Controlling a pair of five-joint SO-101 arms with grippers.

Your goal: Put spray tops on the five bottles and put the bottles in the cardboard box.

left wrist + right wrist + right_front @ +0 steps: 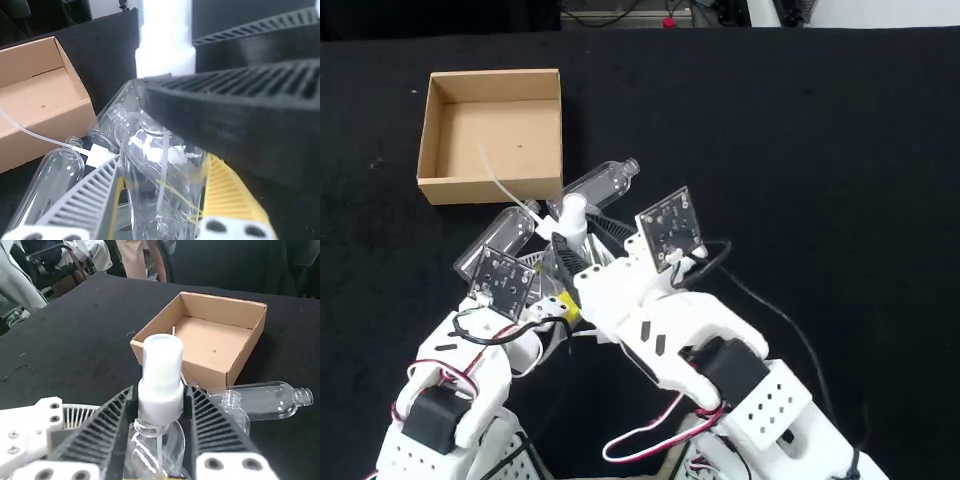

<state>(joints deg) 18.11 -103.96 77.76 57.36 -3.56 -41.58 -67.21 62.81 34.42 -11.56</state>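
Note:
A clear bottle (pixel 160 170) stands upright between the yellow and grey fingers of my left gripper (pixel 160 197), which is shut on its body. A white spray top (pixel 160 375) sits on that bottle's neck, its dip tube hanging inside. My right gripper (pixel 160 397) is part open around the spray top with its black ribbed fingers. In the high view both grippers meet at the spray top (pixel 572 215), just in front of the cardboard box (pixel 445 185). The box (pixel 245 347) is empty.
Two uncapped clear bottles lie by the box's near corner, one (pixel 605 180) toward the right, one (pixel 498 240) toward the left. A loose spray top (pixel 97 154) lies between them, its thin tube running toward the box. The tabletop is black cloth.

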